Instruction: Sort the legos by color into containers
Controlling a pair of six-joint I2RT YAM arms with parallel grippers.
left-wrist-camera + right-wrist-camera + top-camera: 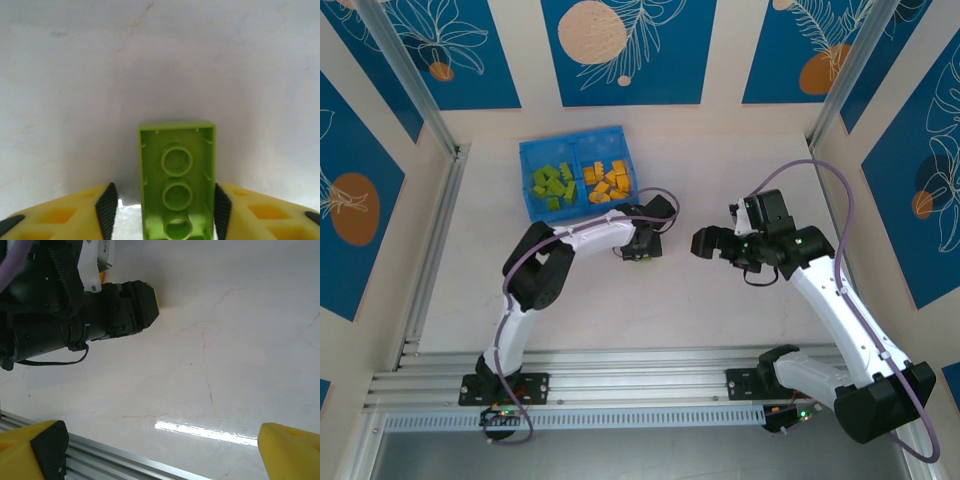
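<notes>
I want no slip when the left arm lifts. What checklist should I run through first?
1. green brick between the left gripper pads: ok, hollow side up.
2. Both pads touching it: not ok, a gap shows beside one pad.
3. right gripper open and empty: ok.
4. right gripper apart from the left arm: ok.
5. blue tray sorted, green left, orange right: ok.
</notes>
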